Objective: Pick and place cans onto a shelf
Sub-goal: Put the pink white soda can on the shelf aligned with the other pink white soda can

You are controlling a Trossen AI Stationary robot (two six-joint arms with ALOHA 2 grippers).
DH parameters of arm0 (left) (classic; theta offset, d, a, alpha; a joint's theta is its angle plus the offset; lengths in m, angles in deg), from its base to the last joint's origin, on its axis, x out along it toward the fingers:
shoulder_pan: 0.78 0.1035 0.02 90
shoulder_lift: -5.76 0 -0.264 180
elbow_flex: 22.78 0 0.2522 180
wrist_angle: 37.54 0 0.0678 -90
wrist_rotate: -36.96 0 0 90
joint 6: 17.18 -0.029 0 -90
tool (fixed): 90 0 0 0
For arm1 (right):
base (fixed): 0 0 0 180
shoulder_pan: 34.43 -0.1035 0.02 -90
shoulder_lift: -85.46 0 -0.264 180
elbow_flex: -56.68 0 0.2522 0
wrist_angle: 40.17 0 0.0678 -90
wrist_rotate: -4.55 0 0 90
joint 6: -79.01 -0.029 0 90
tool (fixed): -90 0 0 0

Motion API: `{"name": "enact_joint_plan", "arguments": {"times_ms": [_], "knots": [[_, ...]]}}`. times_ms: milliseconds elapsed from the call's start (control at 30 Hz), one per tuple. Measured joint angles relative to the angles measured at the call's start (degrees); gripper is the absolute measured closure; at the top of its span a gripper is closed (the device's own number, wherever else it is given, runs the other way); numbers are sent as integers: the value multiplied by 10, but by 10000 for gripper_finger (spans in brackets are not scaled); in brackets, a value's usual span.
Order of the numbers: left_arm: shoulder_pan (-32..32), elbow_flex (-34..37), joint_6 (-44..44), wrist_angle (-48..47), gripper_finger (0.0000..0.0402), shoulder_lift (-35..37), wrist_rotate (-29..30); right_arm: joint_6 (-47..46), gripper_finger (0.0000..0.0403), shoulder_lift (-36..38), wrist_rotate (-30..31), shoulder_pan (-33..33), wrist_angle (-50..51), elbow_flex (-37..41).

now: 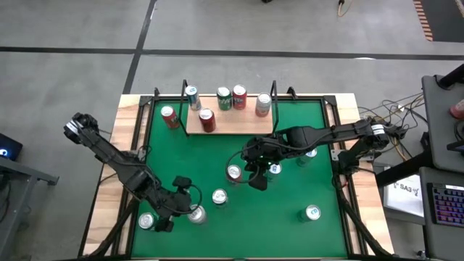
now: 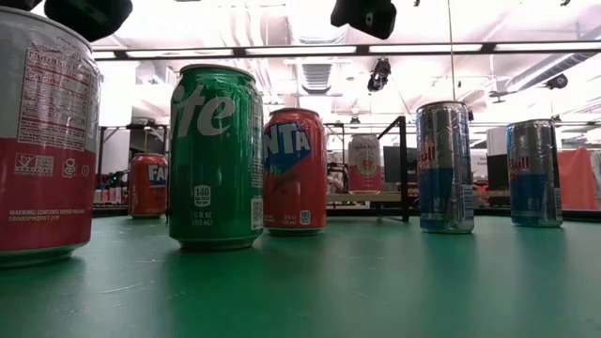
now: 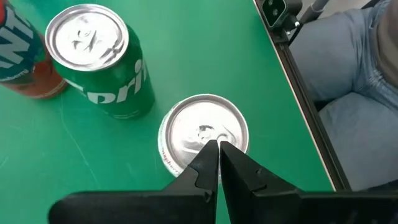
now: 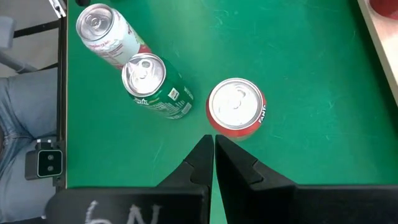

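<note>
**Pincers shut, both hovering over loose cans**

Cans split between shelf [image 1: 230, 123] and desk [image 1: 290, 188]. Approx five stand on the wood board at the far edge, w/ one more beside its left end [image 1: 170, 116] on the green. The rest are scattered over the near half, upright, silver tops up.

Left pincer [image 3: 218, 152] sits at the near-left corner, fingers pressed together, empty, tips right above the top of a red-and-white can [image 3: 204, 134]; a green can [image 3: 99, 59] stands just beside it. Prob. lining up over that can, but jaws must spread before any grasp.

Right pincer [image 4: 214, 149] is mid-desk, also closed on nothing, tips just beside a red can [image 4: 236, 112]; a green can [image 4: 155, 84] and a red-and-white one [image 4: 109, 28] stand near. Likely its next target is the red can, being nearest the shelf.

Shelf has free room at centre and front, so placing looks easy. Risk: neighbouring cans stand close, so widened fingers could knock one.
</note>
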Motion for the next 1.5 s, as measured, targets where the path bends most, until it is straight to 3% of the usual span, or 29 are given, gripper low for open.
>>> {"name": "enact_joint_plan", "arguments": {"times_ms": [167,333,467,733,867,1500], "knots": [[0,-3,-1,1,399,-1,0,2,394,0,0,0,0,0],[0,-3,2,8,359,-1,0,3,394,0,0,0,0,0],[0,-3,8,17,294,-1,0,3,394,0,0,0,0,0],[-3,-3,9,27,123,-16,15,3,394,0,0,-6,0,1],[-3,-3,14,27,71,-21,14,3,394,0,0,-12,0,3],[-2,29,25,43,56,-21,36,-4,394,0,0,-28,0,8]]}}
